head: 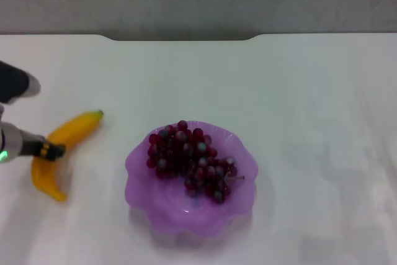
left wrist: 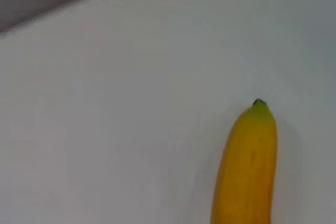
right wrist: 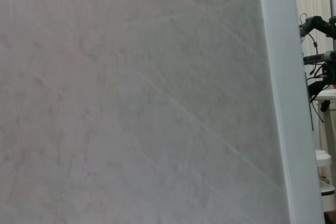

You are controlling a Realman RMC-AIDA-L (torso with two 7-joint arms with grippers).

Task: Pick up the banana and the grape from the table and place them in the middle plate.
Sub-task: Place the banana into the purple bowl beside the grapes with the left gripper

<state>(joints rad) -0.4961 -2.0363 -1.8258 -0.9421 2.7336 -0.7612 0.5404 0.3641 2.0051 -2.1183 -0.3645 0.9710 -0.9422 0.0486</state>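
In the head view, one middle plate (head: 144, 181) sits on the white table (head: 310, 103). It is light purple with a wavy rim. One bunch of grape (head: 189, 161) lies inside it, dark red and shiny, toward the plate's far side. One banana (head: 65, 151) lies on the table well to the left of the plate, not touching it. Its small green tip points toward the table's far edge. The left gripper (head: 54, 151) comes in from the left edge, farther from the plate than the banana is. Its dark tip lies across the banana's middle (I cannot tell if the fingers are open or closed on it). A dark rounded part of the same arm shows farther back on the table side.

The left wrist view shows only the banana (left wrist: 247, 169) up close, with its green tip, lying on the table (left wrist: 131, 103). The plate and the grapes do not show here, and no fingers show either.

The right wrist view shows none of the fruit. It shows a grey wall (right wrist: 131, 98), a white upright post (right wrist: 286, 98) and some dark equipment (right wrist: 320, 56) behind it. The right gripper is not seen in any view.

No words or labels can be read anywhere.
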